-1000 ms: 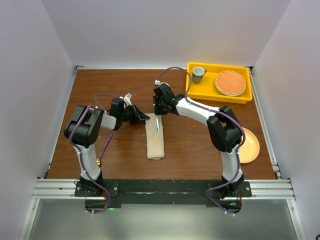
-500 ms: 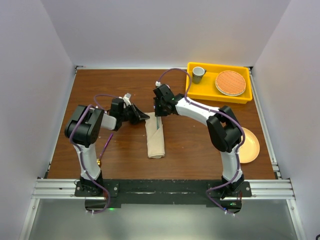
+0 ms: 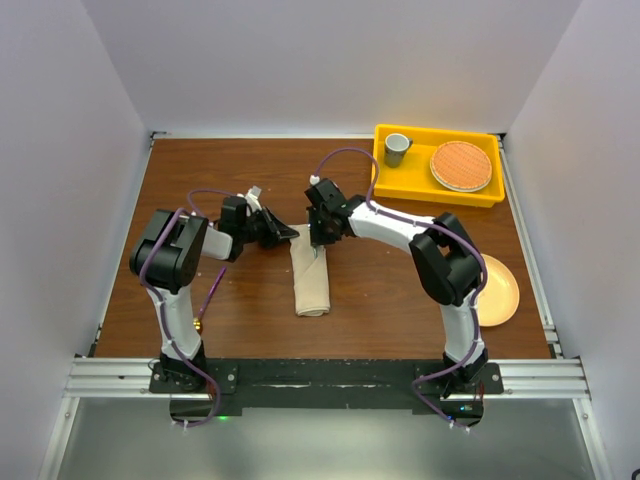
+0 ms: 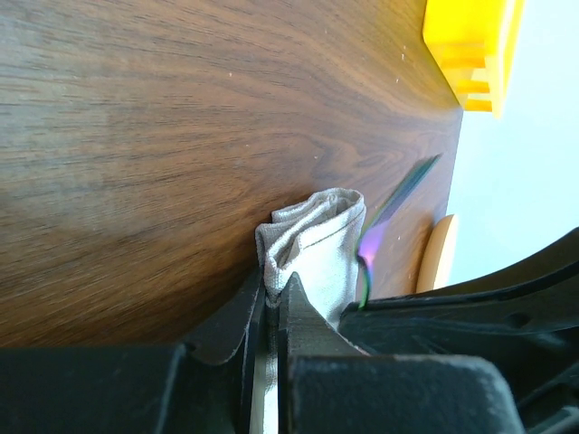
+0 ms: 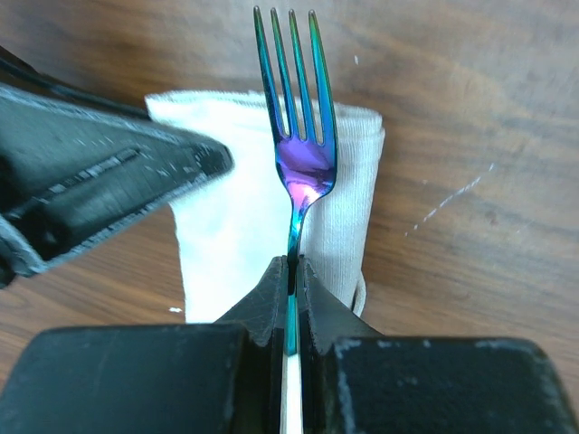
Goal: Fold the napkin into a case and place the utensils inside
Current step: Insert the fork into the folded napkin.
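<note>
Our right claw point(image 5: 292, 269) has edged nearer, pinching the stiff, probably slick iridescent metal fork point(image 5: 303, 163) by its slim handle over the soft folded beige cloth napkin point(image 3: 311, 290) on the wooden worktop point(image 3: 250, 300), whose limp edge our left claw point(image 4: 271, 294) pinches.

On your worktop point(image 3: 250, 180) the napkin point(image 3: 311, 285) lay central, the fork point(image 5: 298, 136) over its far end, the tray point(image 3: 437, 194) back right, the plate point(image 3: 503, 290) front right.

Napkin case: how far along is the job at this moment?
Done: the napkin case lies folded, long and narrow. In hand: the left tool pinches its far end, and the right tool holds the fork by the handle over that end. Left: fork in, then the spoon, lying by the left arm.
</note>
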Controlling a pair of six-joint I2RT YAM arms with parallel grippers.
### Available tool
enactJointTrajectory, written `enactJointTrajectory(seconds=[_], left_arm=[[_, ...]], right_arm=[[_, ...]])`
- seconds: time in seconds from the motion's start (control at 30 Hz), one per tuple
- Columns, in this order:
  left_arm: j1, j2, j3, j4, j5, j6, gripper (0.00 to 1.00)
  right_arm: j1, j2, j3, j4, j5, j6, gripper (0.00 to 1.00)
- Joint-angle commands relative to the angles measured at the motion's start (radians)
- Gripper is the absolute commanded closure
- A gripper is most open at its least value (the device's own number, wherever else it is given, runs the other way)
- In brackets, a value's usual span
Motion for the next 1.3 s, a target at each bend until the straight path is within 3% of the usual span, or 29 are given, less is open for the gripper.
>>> enactJointTrajectory(seconds=[0.0,0.1,0.17,0.2,0.3,0.57,0.67,0.8,1.27], left_arm=[[0.021,0.016,0.02,0.035,-0.04,0.007,1.0],[0.022,0.016,0.017,0.035,-0.038,0.012,1.0],[0.022,0.015,0.017,0.035,-0.038,0.012,1.0],[0.022,0.015,0.017,0.035,-0.037,0.012,1.0],[0.024,0.013,0.017,0.035,-0.034,0.013,1.0],[0.024,0.012,0.009,0.035,-0.031,0.015,1.0],[0.024,0.012,0.011,0.035,-0.031,0.018,1.0],[0.024,0.015,0.012,0.036,-0.028,0.018,1.0],[0.022,0.026,0.017,0.045,-0.017,0.017,1.0]], right_arm=[[0.019,-0.037,-0.034,-0.027,-0.011,0.03,1.0],[0.021,-0.035,-0.049,-0.03,-0.006,0.033,0.98],[0.022,-0.035,-0.051,-0.036,-0.006,0.037,0.91],[0.022,-0.035,-0.048,-0.037,-0.002,0.039,0.83],[0.024,-0.034,-0.025,-0.041,0.012,0.039,0.76],[0.022,-0.019,0.086,-0.092,0.094,0.014,0.74],[0.019,-0.015,0.115,-0.135,0.12,0.004,0.63],[0.013,-0.009,0.143,-0.175,0.114,-0.001,0.56],[-0.015,0.142,0.399,-0.126,0.161,-0.094,0.6]])
